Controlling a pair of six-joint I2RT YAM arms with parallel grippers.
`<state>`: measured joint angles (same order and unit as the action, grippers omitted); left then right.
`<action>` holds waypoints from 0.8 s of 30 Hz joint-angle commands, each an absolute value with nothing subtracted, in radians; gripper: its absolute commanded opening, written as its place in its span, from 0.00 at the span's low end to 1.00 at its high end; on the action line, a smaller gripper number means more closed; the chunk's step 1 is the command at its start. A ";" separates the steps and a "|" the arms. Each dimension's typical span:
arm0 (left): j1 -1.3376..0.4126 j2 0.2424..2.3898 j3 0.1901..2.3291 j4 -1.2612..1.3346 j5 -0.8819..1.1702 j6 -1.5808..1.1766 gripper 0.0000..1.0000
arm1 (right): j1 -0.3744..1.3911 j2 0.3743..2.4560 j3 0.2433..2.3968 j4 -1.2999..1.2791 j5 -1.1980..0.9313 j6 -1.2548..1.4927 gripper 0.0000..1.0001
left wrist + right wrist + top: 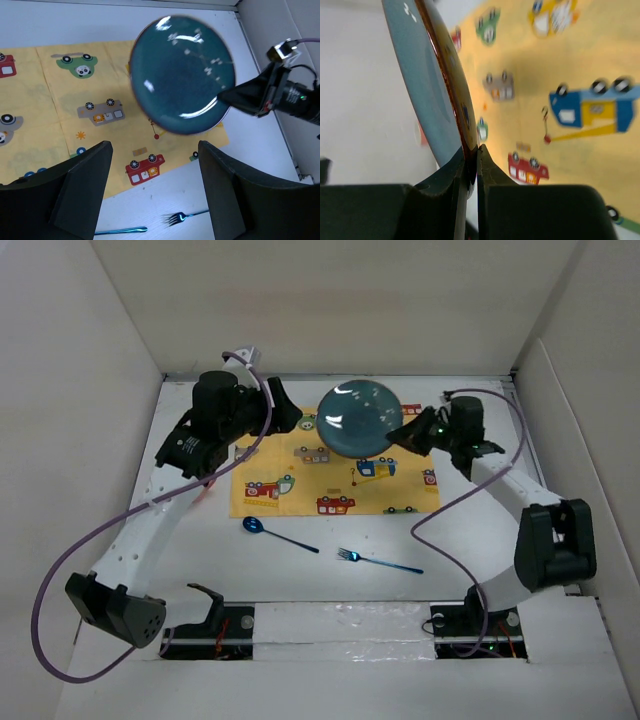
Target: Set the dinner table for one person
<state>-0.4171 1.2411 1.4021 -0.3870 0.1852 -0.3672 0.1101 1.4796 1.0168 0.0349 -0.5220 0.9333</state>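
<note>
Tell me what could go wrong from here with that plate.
1. The round glossy teal ceramic plate is lifted off the yellow cartoon-car cloth placemat, pinched only at its rim by the right gripper; that thin edge grip could let it pivot or slip.
2. The left gripper, jaws open, gives no support and sits close beside the plate, so a swing might knock it.
3. Lowered edge-first, the plate may drag and wrinkle the placemat.
</note>
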 commanded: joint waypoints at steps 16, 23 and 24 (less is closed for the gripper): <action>-0.413 1.121 1.315 -0.388 0.104 -0.348 0.67 | 0.310 1.859 1.223 0.271 -0.667 0.969 0.00; -0.403 1.114 1.293 -0.393 0.097 -0.345 0.67 | 0.328 1.934 1.239 0.239 -0.650 0.976 0.00; -0.403 1.109 1.290 -0.393 0.097 -0.347 0.67 | 0.328 1.939 1.230 0.238 -0.647 0.974 0.00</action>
<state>-0.4103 1.1469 1.2995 -0.4114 0.1074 -0.3599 0.3157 1.9663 1.1667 0.0963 -0.5739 0.9463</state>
